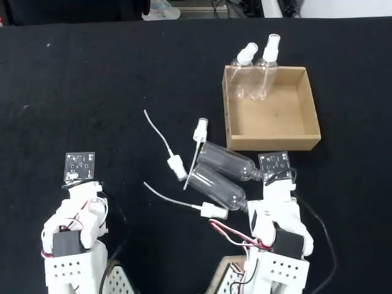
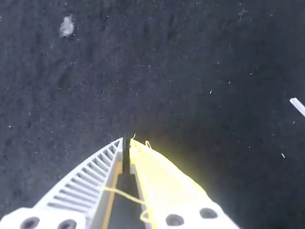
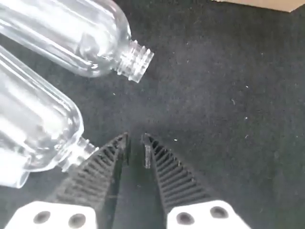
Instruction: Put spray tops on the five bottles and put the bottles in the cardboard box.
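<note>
Two clear bottles (image 1: 245, 76) (image 1: 267, 68) with white spray tops stand at the far wall of the cardboard box (image 1: 274, 142). Two more clear bottles without tops lie side by side on the black table, one (image 1: 226, 160) (image 3: 71, 33) nearer the box, the other (image 1: 215, 187) (image 3: 33, 129) nearer me. Both open necks point toward my right arm (image 1: 278, 211). Three loose spray tops (image 1: 200, 130) (image 1: 176, 165) (image 1: 214, 211) with long tubes lie beside them. My right gripper (image 3: 136, 140) is shut and empty, just beside the nearer bottle's neck (image 3: 78, 150). My left gripper (image 2: 126, 143) is shut over bare cloth.
The black cloth covers the whole table. My left arm (image 1: 76, 211) stands at the near left with open table around it. A bit of white tube (image 2: 296, 106) lies off to the side of the left gripper. The box floor (image 1: 275, 113) is bare in front of the standing bottles.
</note>
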